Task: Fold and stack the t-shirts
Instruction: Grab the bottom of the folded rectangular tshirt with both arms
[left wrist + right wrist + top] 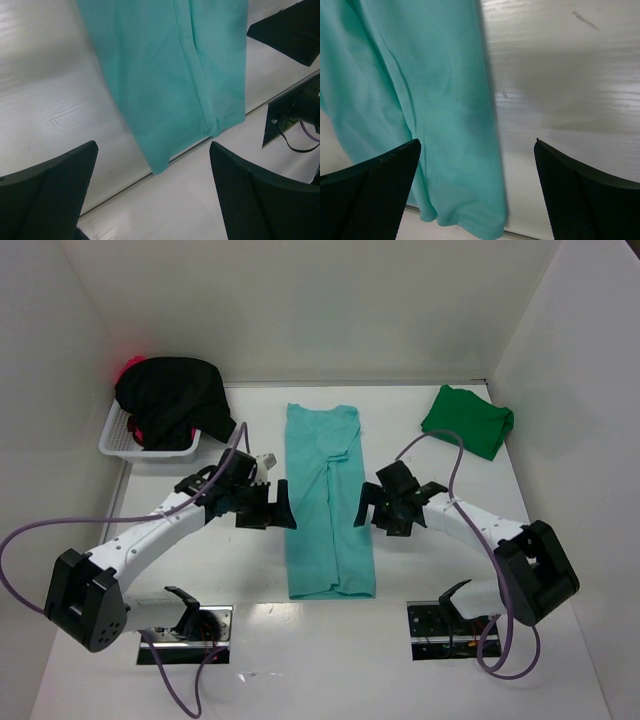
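Observation:
The light teal t-shirt [328, 502] lies flat in the middle of the table, folded lengthwise into a long narrow strip; it also shows in the left wrist view [170, 75] and the right wrist view [420, 115]. My left gripper [280, 505] is open and empty just beside its left edge. My right gripper [366, 506] is open and empty just beside its right edge. The dark green t-shirt [467, 420] lies folded at the back right. The black t-shirt [172, 398] is heaped in the basket, with the red-pink one [131, 366] mostly hidden under it.
A white basket [120, 445] stands at the back left. White walls close off the back and both sides. Two metal base plates [440, 632] sit at the near edge. Purple cables loop from both arms.

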{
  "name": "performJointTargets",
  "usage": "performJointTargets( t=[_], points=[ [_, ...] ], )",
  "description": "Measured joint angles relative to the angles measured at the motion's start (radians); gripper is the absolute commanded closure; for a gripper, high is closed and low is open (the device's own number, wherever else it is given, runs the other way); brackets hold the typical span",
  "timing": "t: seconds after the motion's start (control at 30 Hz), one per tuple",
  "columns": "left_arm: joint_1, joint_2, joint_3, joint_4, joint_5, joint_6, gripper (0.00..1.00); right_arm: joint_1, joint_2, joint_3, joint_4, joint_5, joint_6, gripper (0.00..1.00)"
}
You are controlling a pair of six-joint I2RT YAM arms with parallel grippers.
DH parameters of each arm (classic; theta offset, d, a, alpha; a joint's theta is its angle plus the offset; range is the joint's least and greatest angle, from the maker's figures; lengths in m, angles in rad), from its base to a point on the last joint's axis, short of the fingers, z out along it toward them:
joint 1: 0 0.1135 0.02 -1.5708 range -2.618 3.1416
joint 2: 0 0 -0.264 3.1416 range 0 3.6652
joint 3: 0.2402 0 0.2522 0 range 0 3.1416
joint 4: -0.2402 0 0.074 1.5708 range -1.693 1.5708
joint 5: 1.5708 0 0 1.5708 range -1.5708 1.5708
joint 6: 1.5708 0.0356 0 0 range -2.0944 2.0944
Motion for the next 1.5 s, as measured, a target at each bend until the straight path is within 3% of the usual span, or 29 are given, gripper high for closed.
performJointTargets(
  t=[0.4, 0.53, 0.7, 0.83, 1.1, 1.37, 1.5],
  points=[
    [-0.051, 0.09, -0.037, 0.019, 0.039, -0.021, 0.02, 0.14, 0.081, -0.003, -0.029, -0.038, 0.095, 0.05],
    [-0.086, 0.098, -0.062, 0.027, 0.056, -0.025, 0.04, 0.141, 0.038, -0.047, -0.026, -0.059, 0.138, 0.12],
    [-0.137, 0.109, -0.098, 0.031, 0.067, -0.046, 0.07, 0.144, -0.008, -0.098, -0.025, -0.082, 0.177, 0.3],
    [-0.181, 0.119, -0.102, 0.041, 0.067, -0.075, 0.07, 0.164, -0.008, -0.103, -0.025, -0.093, 0.193, 0.3],
    [-0.262, 0.123, -0.149, 0.056, 0.068, -0.144, 0.07, 0.28, -0.074, -0.153, -0.027, -0.106, 0.297, 0.18],
    [-0.276, 0.124, -0.176, 0.065, 0.045, -0.182, 0.07, 0.296, -0.227, -0.218, -0.138, -0.073, 0.395, 0.18],
    [-0.282, 0.124, -0.185, 0.078, 0.028, -0.199, 0.07, 0.301, -0.244, -0.25, -0.153, -0.076, 0.419, 0.24]
  ],
)
